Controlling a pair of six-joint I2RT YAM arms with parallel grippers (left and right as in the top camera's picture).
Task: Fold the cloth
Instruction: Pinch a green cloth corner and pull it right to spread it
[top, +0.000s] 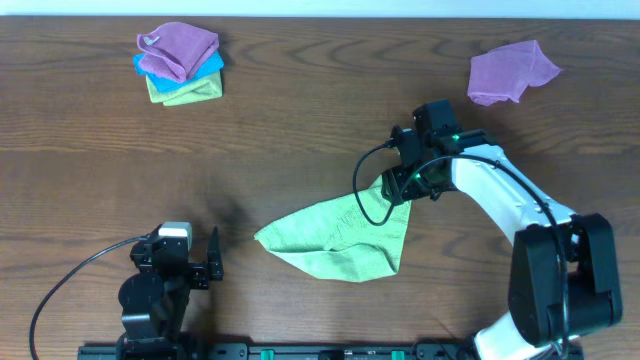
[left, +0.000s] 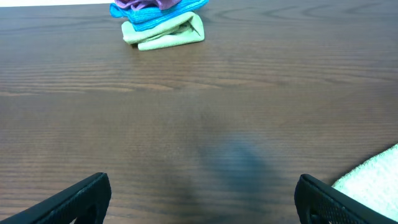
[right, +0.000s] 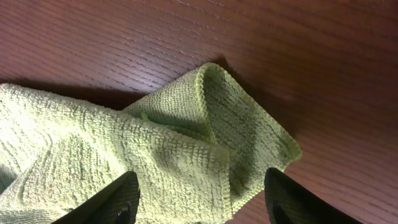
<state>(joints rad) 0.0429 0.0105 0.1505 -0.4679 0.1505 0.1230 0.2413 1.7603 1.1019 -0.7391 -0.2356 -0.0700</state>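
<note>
Where the overhead view gives only the outline of the cloth (top: 335, 238), a flattened, roughly triangular shape on the table (top: 300, 140), the right wrist view shows its doubled corner in detail: two hemmed layers are laid one over the other, and the rounded fold is pointed ahead of the right gripper (right: 205, 199). That gripper's jaws are seen well apart, one to either side of this corner, with the cloth lying between and beneath them; no pinch on the fabric is observed, and contact cannot be confirmed. From there the cloth's long axis is seen overhead to run away from those jaws towards the left gripper (left: 204, 200), ending in a blunt tip short of it. In the left wrist view only a pale edge of the cloth is caught just outside the right-hand finger; those jaws are spread fully, and only bare wood lies between them. A stack of folded cloths (left: 163, 25) is seen far ahead of them. A lilac cloth (top: 510, 72), recorded overhead only, lies beyond the right gripper.
</note>
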